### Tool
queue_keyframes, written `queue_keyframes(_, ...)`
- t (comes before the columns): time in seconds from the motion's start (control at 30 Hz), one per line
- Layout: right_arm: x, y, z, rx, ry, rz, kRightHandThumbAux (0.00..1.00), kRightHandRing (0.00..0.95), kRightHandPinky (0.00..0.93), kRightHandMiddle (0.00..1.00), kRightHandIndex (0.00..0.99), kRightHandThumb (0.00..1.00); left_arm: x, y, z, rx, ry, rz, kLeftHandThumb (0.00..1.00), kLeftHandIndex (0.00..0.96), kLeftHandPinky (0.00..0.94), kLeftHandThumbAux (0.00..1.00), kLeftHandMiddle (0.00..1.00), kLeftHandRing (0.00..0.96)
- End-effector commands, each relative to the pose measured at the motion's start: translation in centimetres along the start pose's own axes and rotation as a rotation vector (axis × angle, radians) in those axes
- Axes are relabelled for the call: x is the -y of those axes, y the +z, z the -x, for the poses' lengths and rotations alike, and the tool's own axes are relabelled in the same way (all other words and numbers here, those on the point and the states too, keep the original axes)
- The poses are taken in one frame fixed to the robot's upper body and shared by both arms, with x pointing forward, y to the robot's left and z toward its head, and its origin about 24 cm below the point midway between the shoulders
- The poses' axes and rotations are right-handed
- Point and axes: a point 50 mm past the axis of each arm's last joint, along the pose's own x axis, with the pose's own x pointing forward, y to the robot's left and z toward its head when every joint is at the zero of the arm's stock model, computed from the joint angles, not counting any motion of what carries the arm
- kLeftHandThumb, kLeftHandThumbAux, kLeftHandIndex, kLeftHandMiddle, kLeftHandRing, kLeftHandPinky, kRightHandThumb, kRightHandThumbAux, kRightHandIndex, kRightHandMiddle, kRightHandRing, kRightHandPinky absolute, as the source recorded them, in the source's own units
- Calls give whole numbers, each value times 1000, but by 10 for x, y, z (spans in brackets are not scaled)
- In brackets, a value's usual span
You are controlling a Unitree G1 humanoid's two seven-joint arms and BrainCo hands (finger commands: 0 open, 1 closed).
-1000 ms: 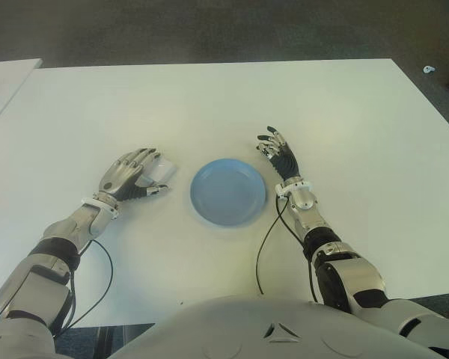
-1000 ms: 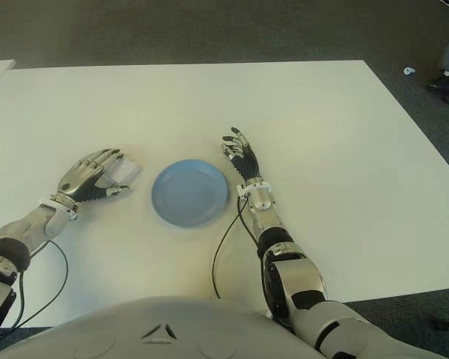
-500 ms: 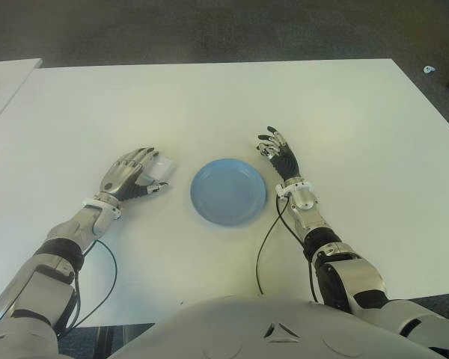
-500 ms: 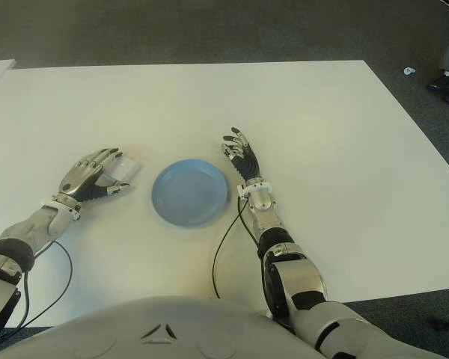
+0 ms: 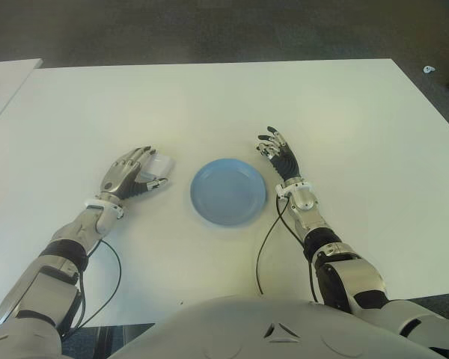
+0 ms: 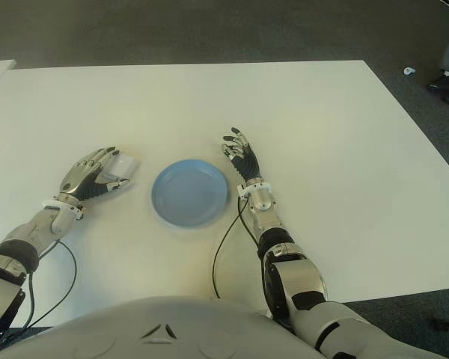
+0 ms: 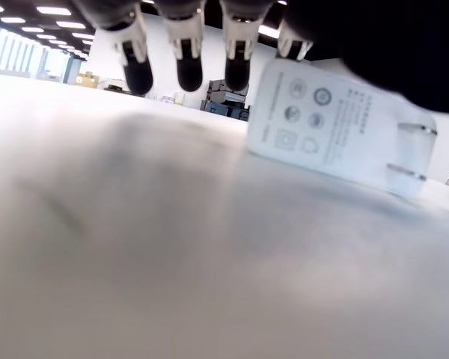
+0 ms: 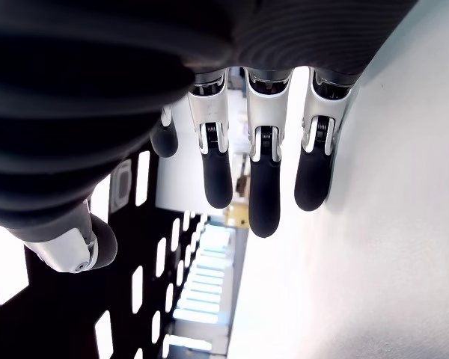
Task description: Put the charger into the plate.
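The white charger (image 5: 162, 164) sits left of the empty blue plate (image 5: 228, 192), tipped up on the white table (image 5: 209, 105). My left hand (image 5: 132, 173) is open beside it, fingers by its far side and thumb by its near edge. In the left wrist view the charger (image 7: 337, 134) shows its printed face and two prongs, with a fingertip (image 7: 293, 45) touching its top edge. Just right of the plate, my right hand (image 5: 278, 155) shows with its fingers (image 8: 263, 187) partly curled and holding nothing.
Thin black cables trail from both wrists across the table's near part (image 5: 263, 247) (image 5: 108, 273). A second white table's corner (image 5: 4, 78) shows at far left. Dark floor lies beyond the far edge, with a small white object (image 5: 429, 69) on it.
The left hand has moved a little beside the charger, which has tipped up and shifted slightly away from me. The right hand and the plate have not moved.
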Motion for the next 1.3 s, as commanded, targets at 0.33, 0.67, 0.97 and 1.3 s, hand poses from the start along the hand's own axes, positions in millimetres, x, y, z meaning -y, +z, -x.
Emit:
queue_keyframes(0.33, -5, -47, 36, -244, 7, -19, 519, 327, 300, 257, 0, 92, 11, 7, 3, 7, -51, 36, 170, 0, 0, 222, 0, 0)
queue_keyframes(0.67, -6, -47, 36, -243, 7, -25, 514, 327, 300, 265, 0, 90, 9, 13, 1, 29, -43, 50, 163, 0, 0, 228, 0, 0)
queue_keyframes(0.97, -6, -47, 36, -239, 4, -20, 508, 329, 310, 261, 0, 99, 7, 15, 1, 48, -14, 25, 154, 0, 0, 236, 0, 0)
queue_keyframes(1.3, -7, -47, 36, -242, 11, -3, 505, 329, 316, 250, 0, 115, 1, 18, 2, 64, 62, 26, 181, 0, 1, 222, 0, 0)
